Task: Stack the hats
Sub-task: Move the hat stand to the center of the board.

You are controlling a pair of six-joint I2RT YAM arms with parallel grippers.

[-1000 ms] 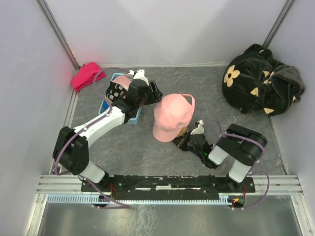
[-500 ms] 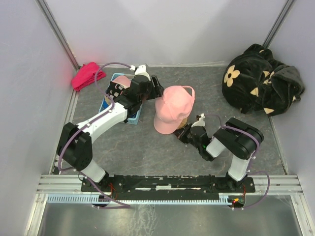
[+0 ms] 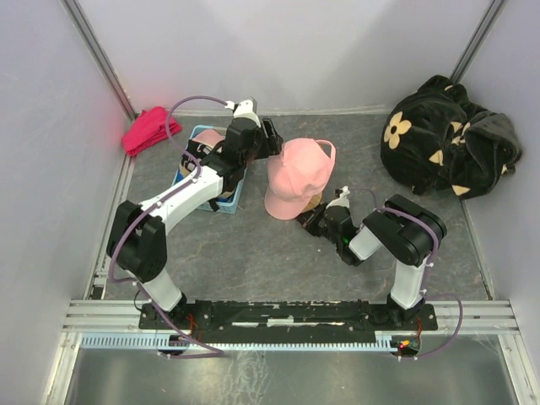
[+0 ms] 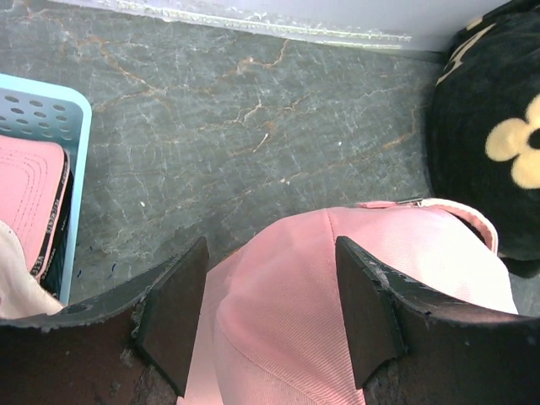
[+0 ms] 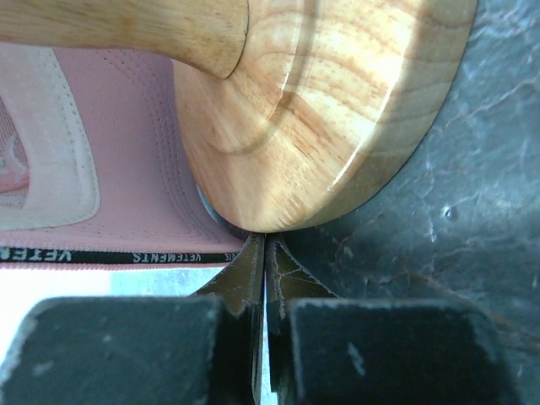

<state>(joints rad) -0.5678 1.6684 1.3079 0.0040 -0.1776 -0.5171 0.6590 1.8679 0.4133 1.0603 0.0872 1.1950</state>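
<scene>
A pink cap sits on a wooden stand in the middle of the floor. My left gripper is open at the cap's left side. In the left wrist view its fingers stand either side of the pink crown without touching it. My right gripper is shut, low at the stand's near side. In the right wrist view its tips touch the wooden base's rim, beside the cap's pink underside. More hats, pink and tan, lie in a light blue basket.
A red-pink cloth bundle lies at the back left by the wall. Big black plush fabric with beige flowers fills the back right corner and shows in the left wrist view. Grey walls close in three sides.
The pink cap and its stand have shifted away from me, with my shut right gripper following at the base. My left gripper has moved away from me with the cap's crown.
</scene>
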